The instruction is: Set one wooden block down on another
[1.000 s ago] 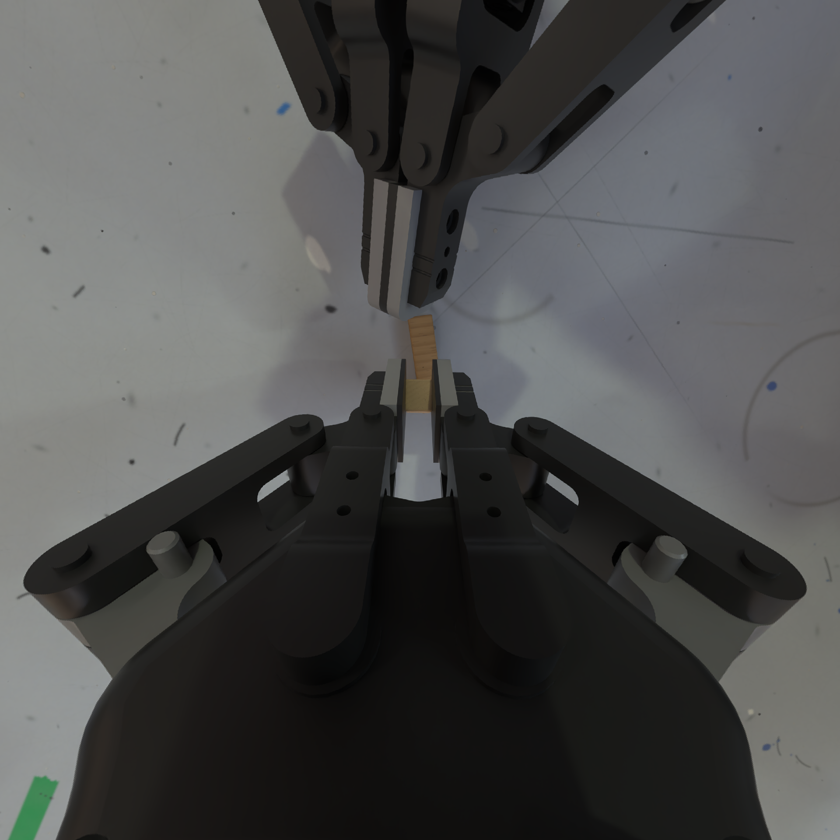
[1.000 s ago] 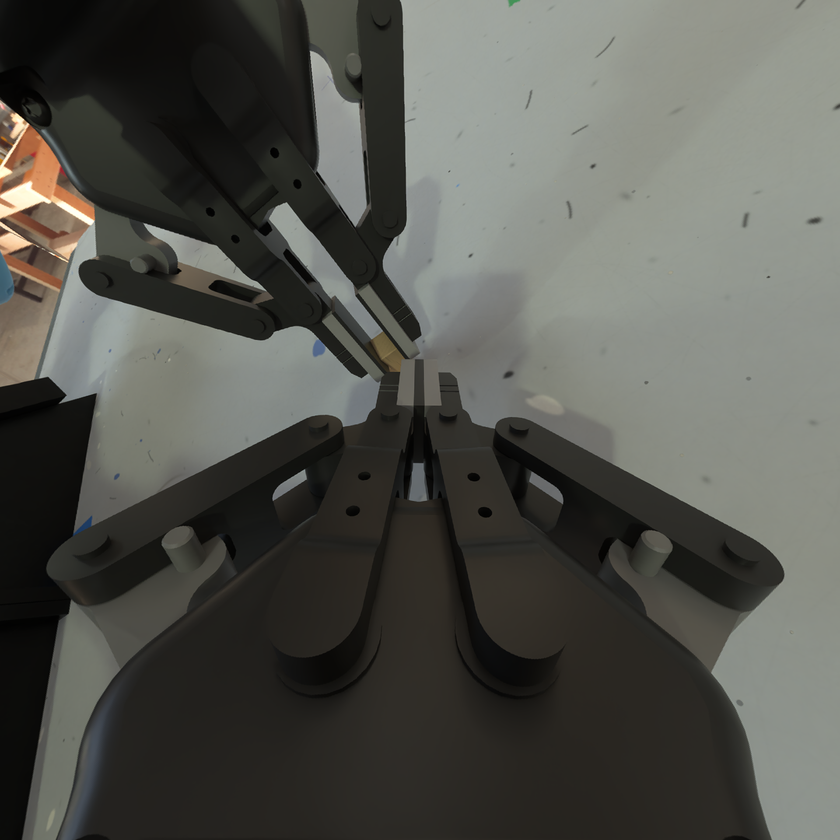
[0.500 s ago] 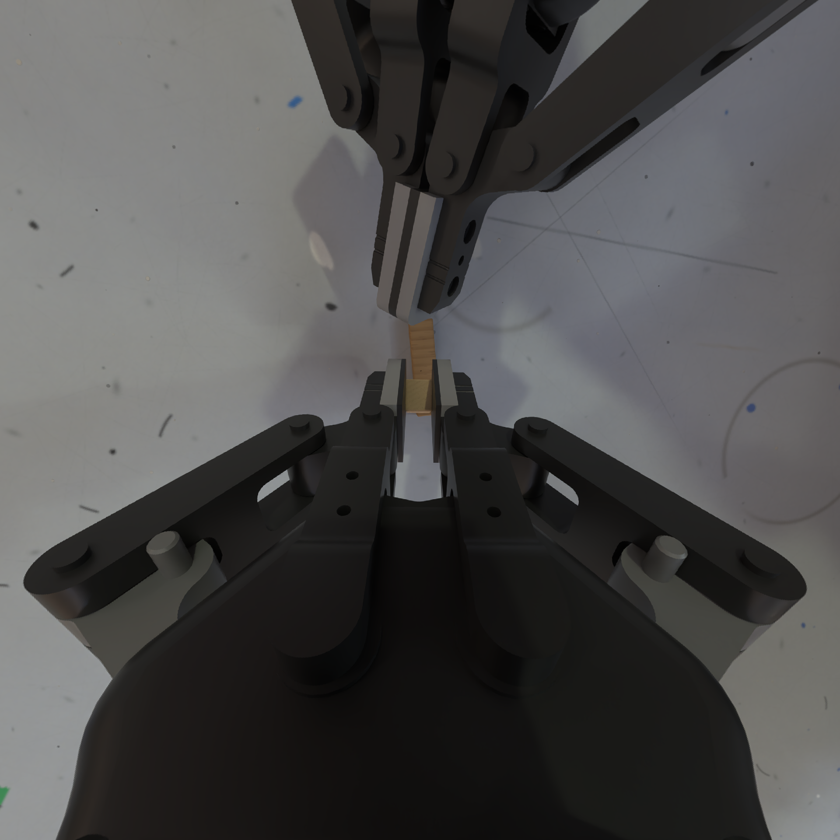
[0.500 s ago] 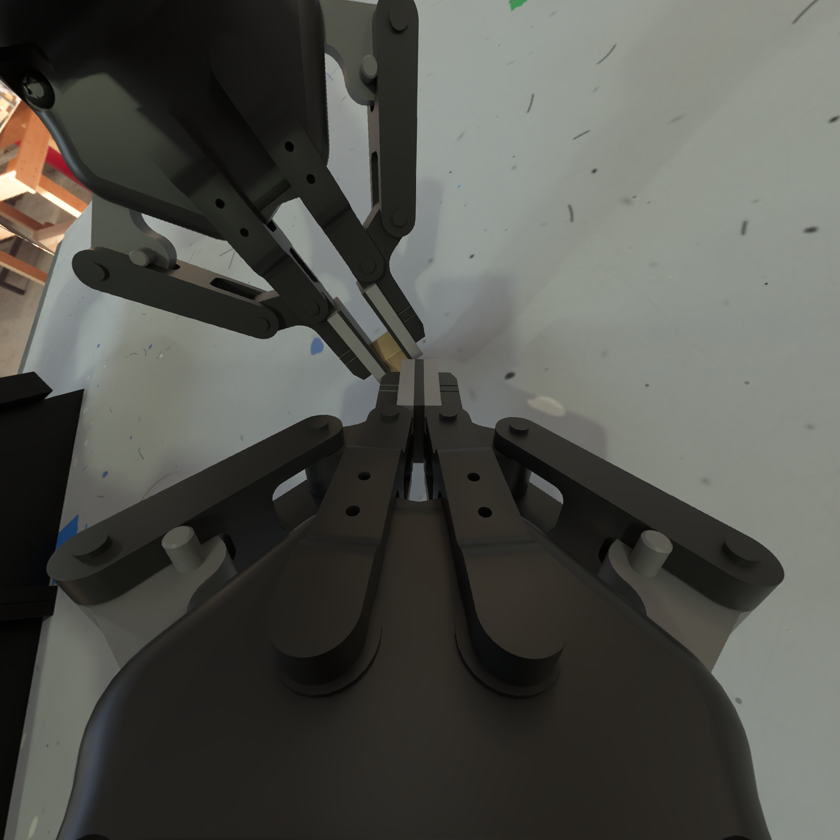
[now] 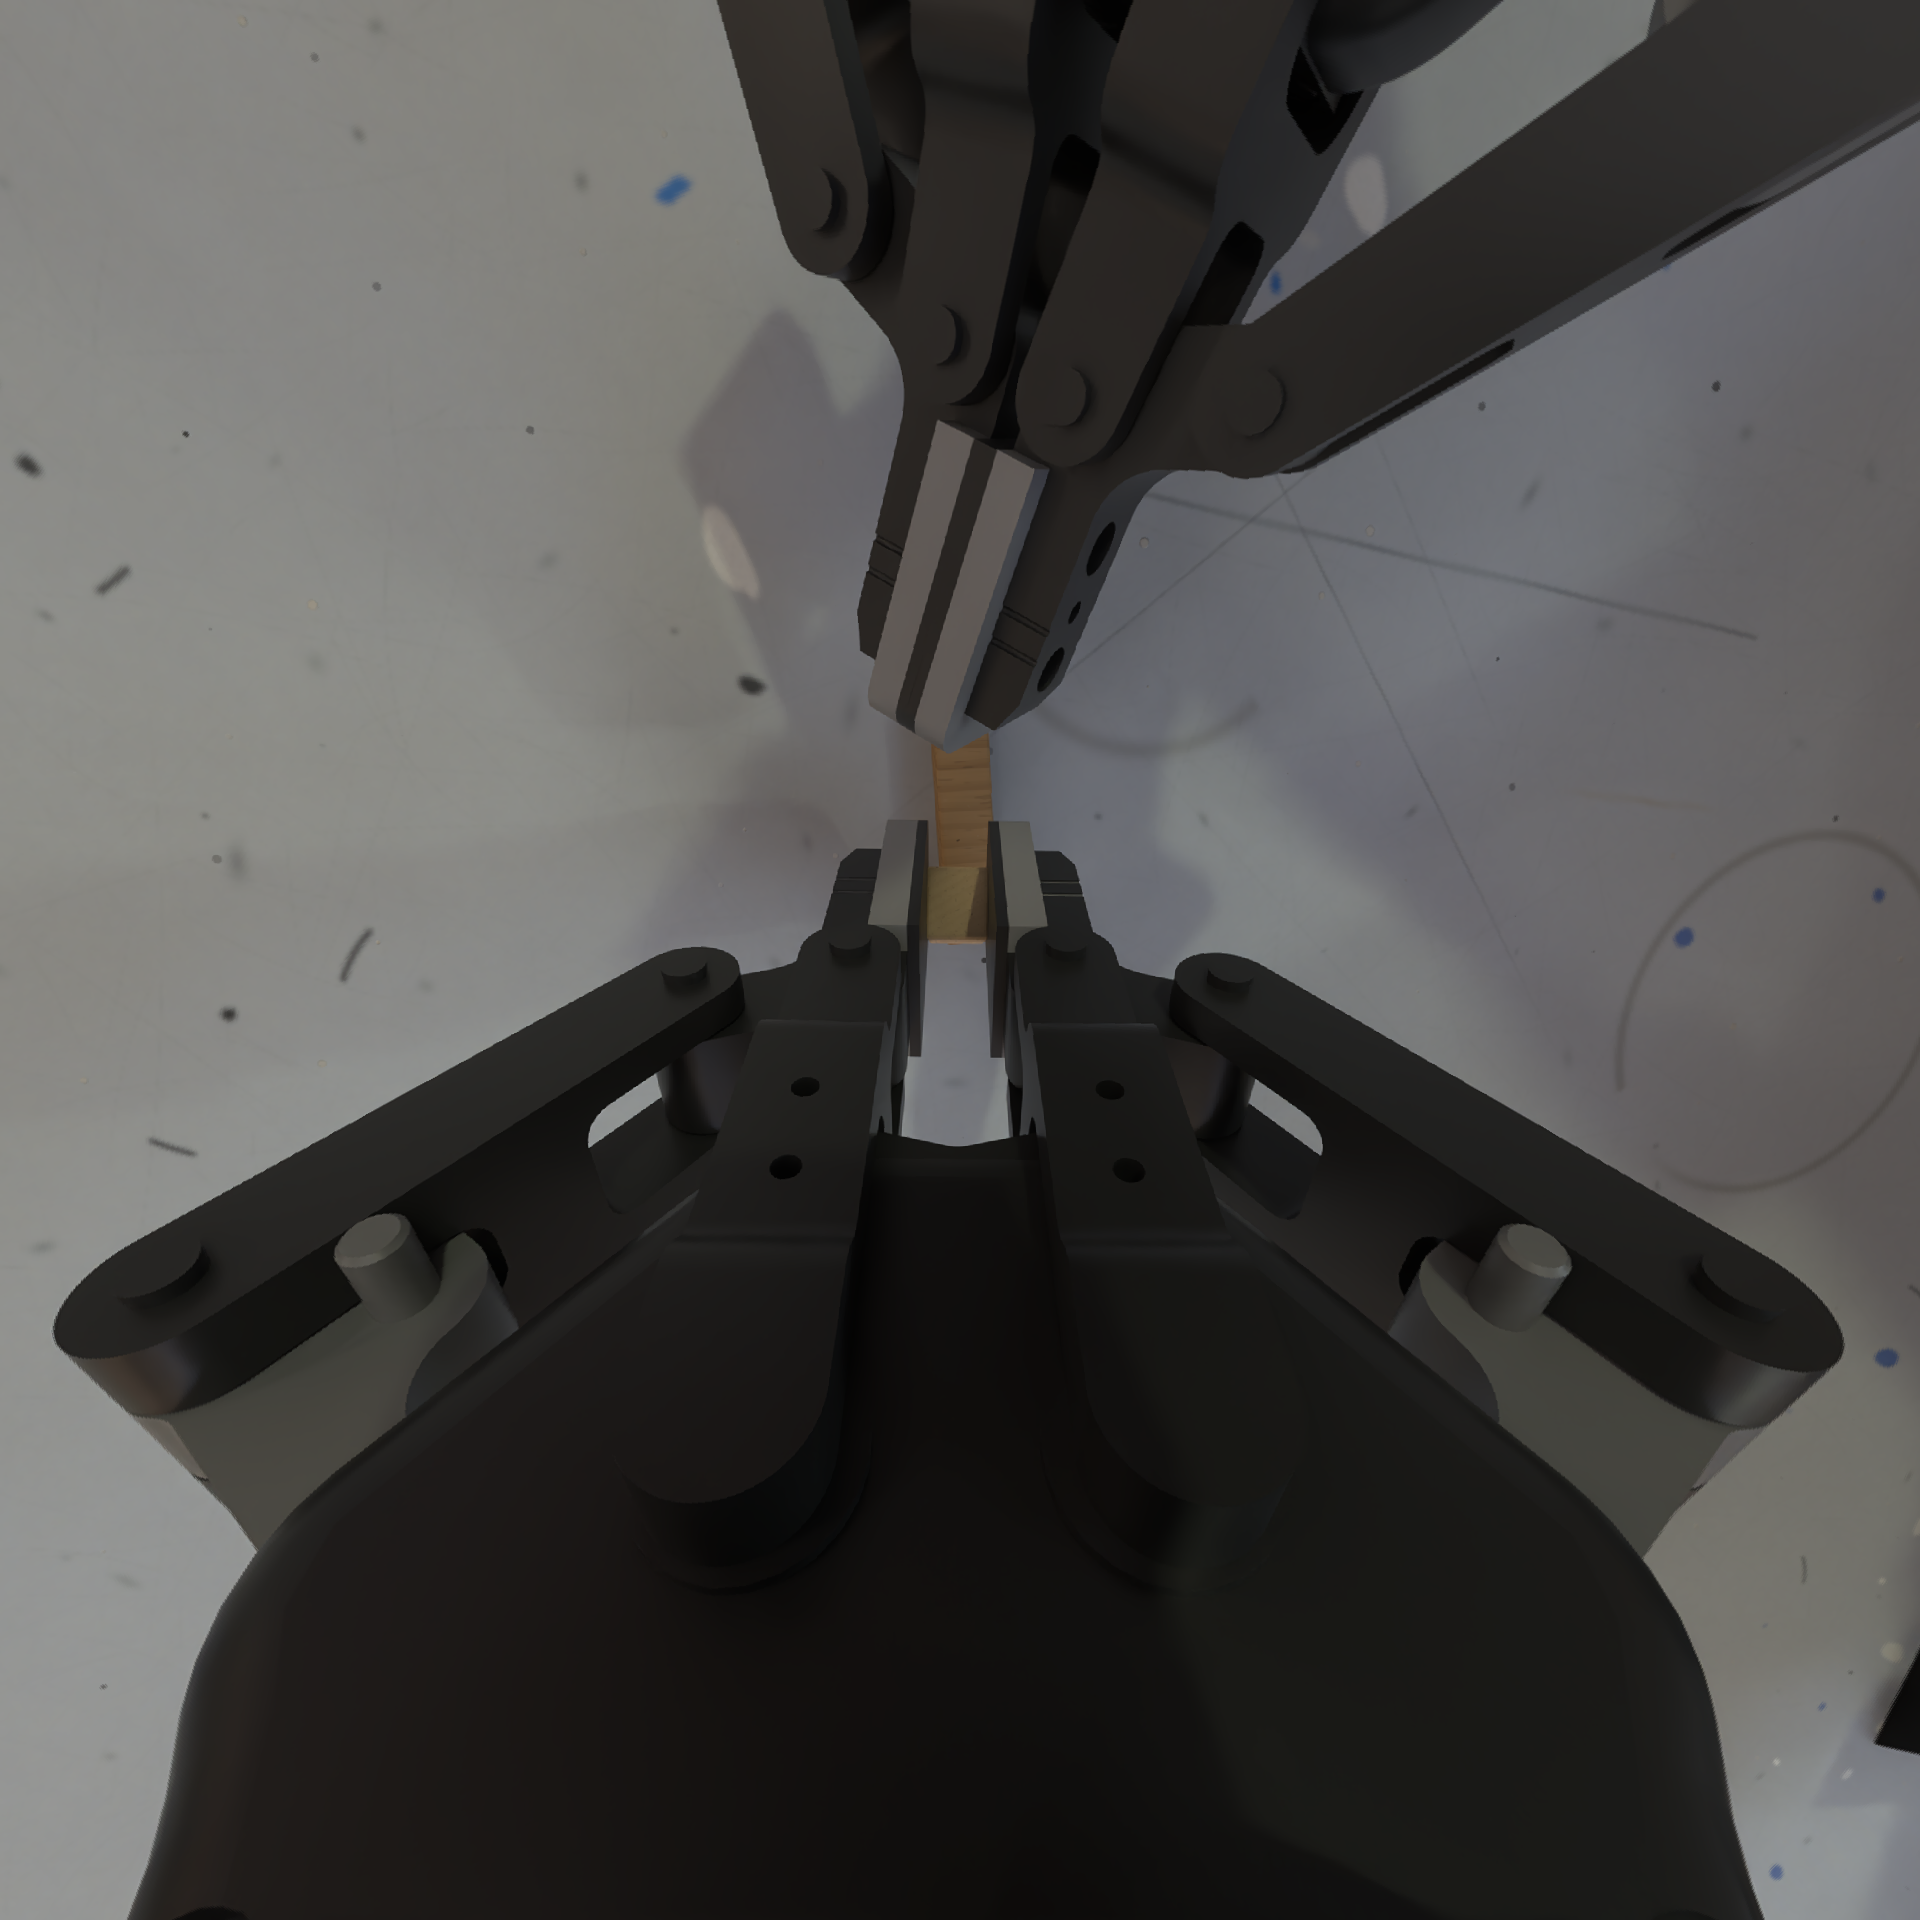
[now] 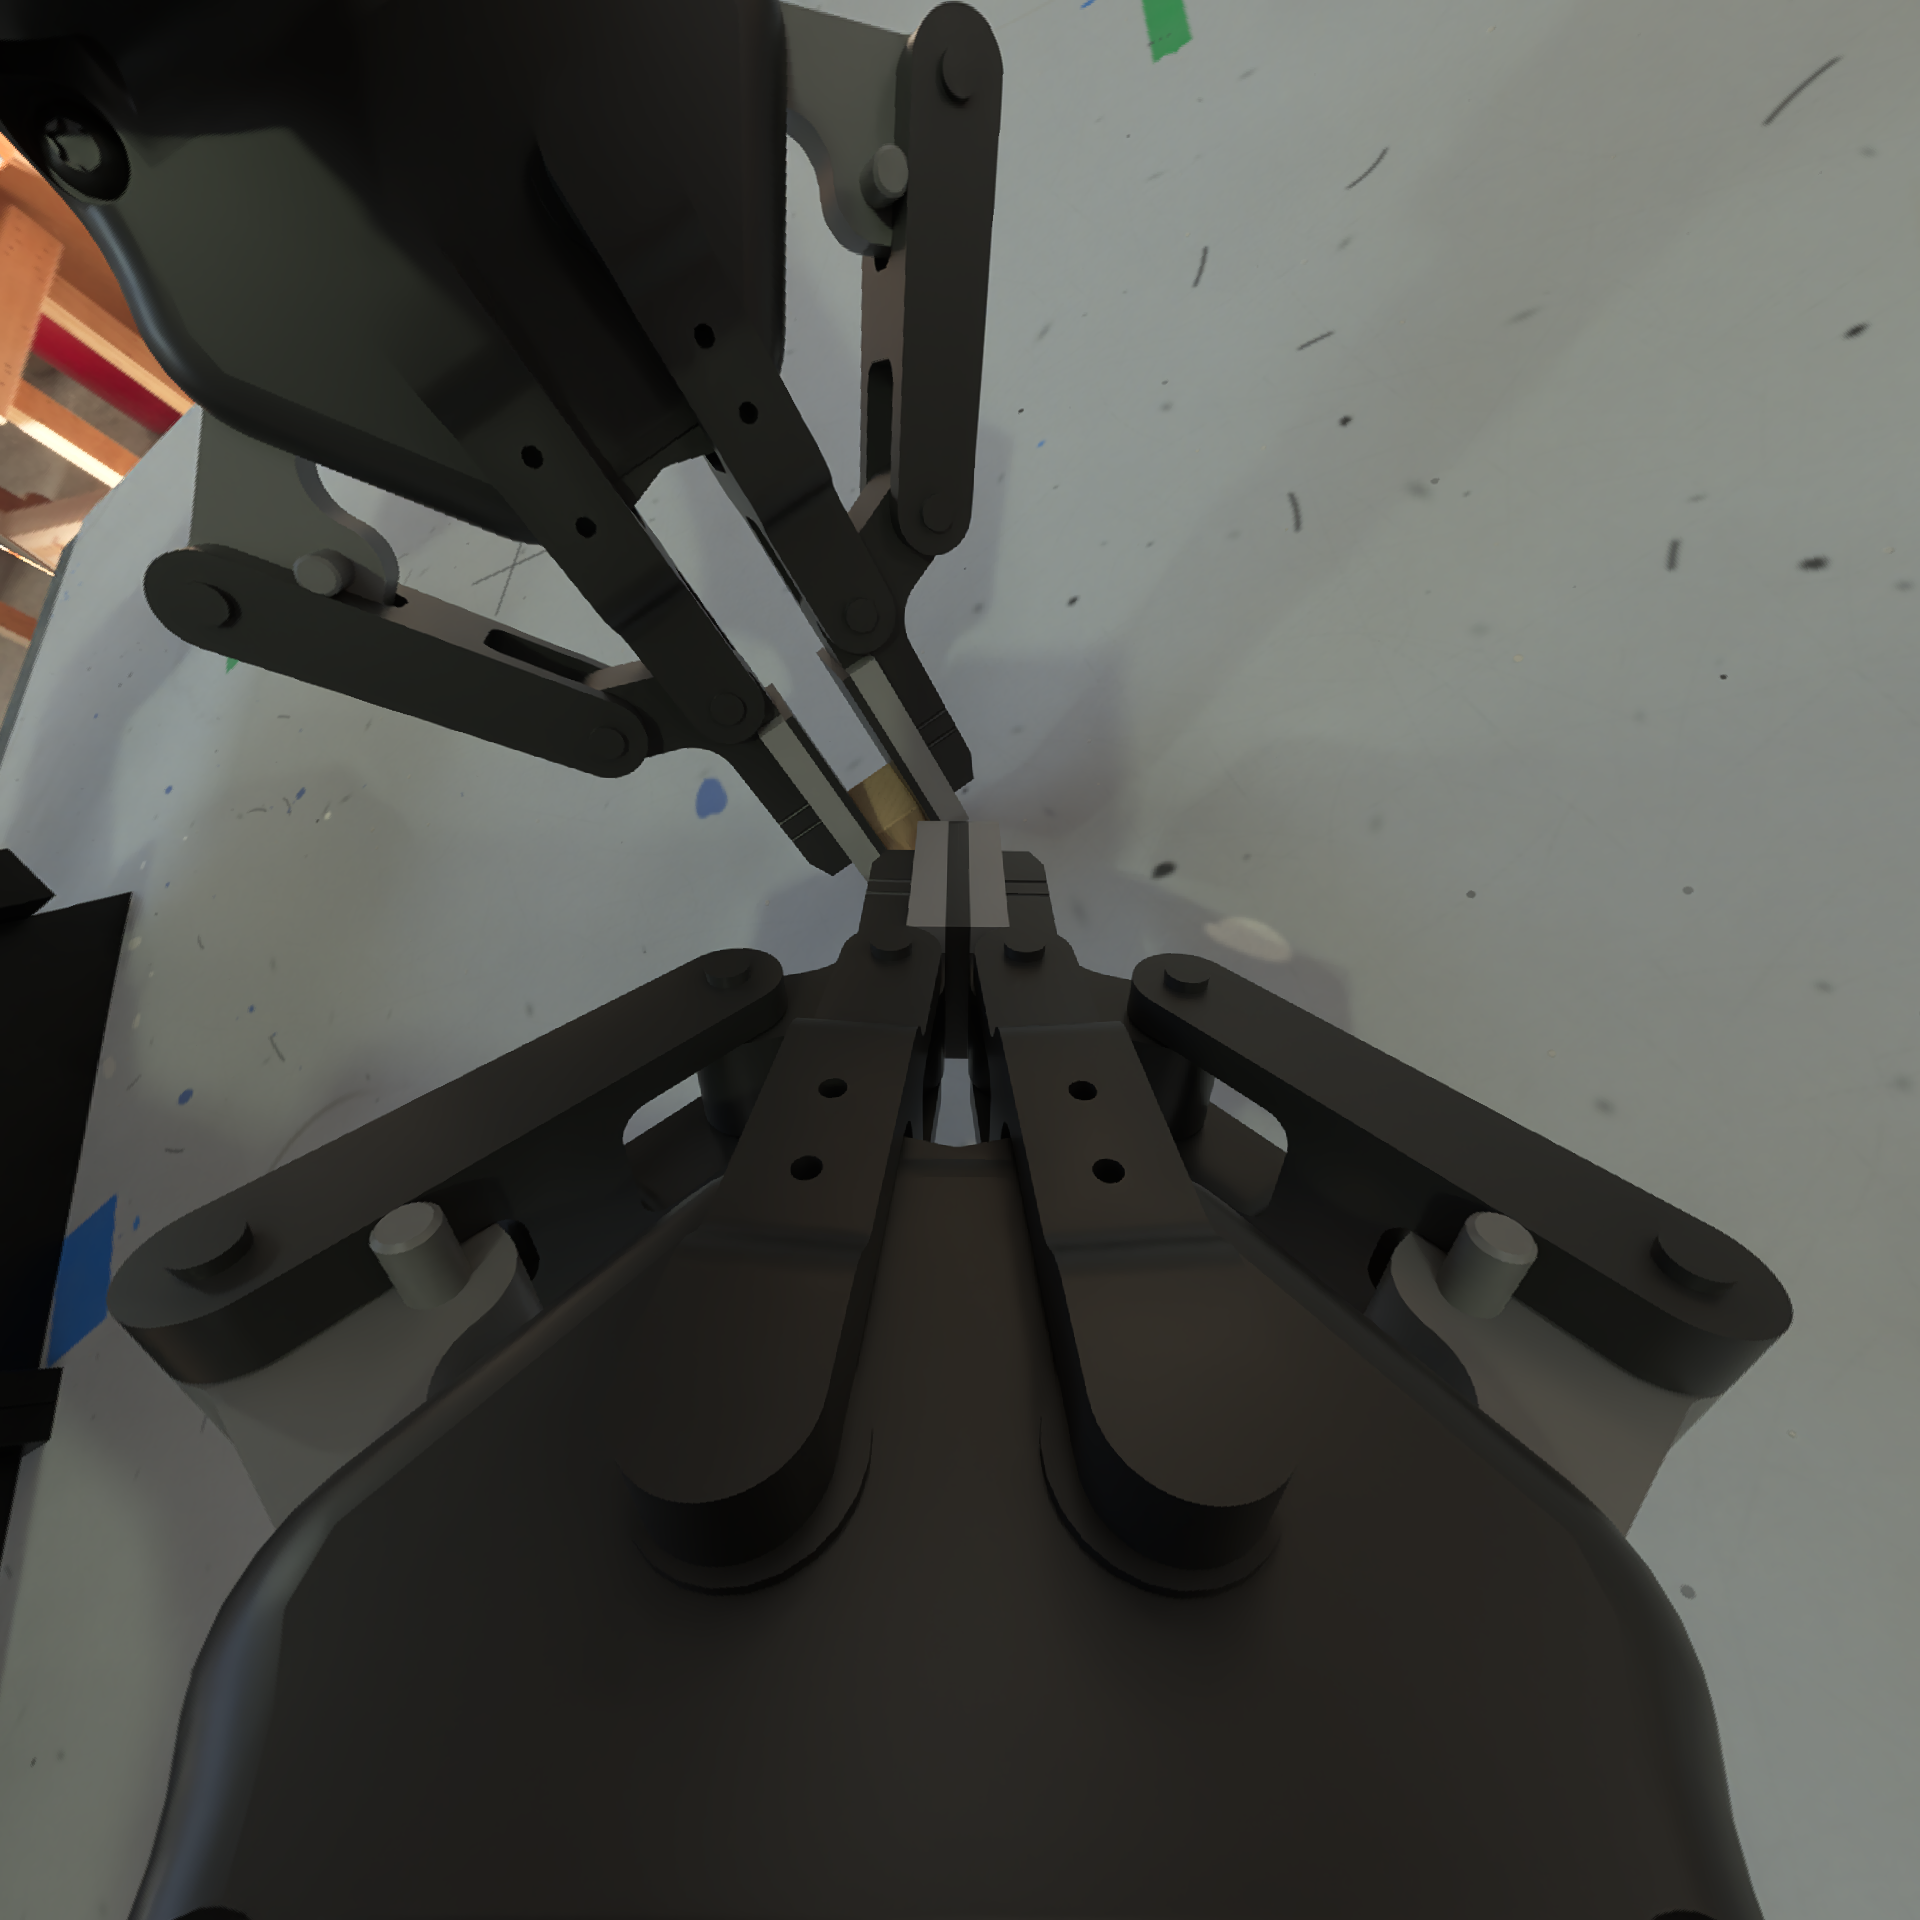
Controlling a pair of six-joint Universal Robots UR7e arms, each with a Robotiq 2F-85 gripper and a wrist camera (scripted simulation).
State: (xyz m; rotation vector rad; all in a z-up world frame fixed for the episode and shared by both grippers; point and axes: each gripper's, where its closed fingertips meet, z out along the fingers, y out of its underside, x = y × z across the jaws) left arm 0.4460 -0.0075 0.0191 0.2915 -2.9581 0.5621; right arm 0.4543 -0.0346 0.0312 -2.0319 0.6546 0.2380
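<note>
A small wooden block [image 5: 954, 906] sits between the pads of my left gripper [image 5: 956, 868], which is shut on it just above the table. A striped wooden face [image 5: 961, 800] runs from it to the tips of my right gripper [image 5: 935, 712]. I cannot tell whether that face is a second block. In the right wrist view, my right gripper [image 6: 954, 842] has its pads pressed flat together with nothing visible between them. Its tips are right beside the block [image 6: 883, 805] held in the left gripper [image 6: 896, 823].
The table [image 5: 416, 727] is pale grey and speckled. A black object [image 6: 52, 1039] lies at the left by blue tape [image 6: 83, 1268]. Green tape [image 6: 1166, 29] is at the far edge. Wooden shelving [image 6: 42, 312] stands beyond the table's left edge. A black corner [image 5: 1901, 1735] shows at lower right.
Both wrists have shifted slightly over the table. The right gripper's shut tips have come closer to the wood held by the left gripper. Neither grip has changed.
</note>
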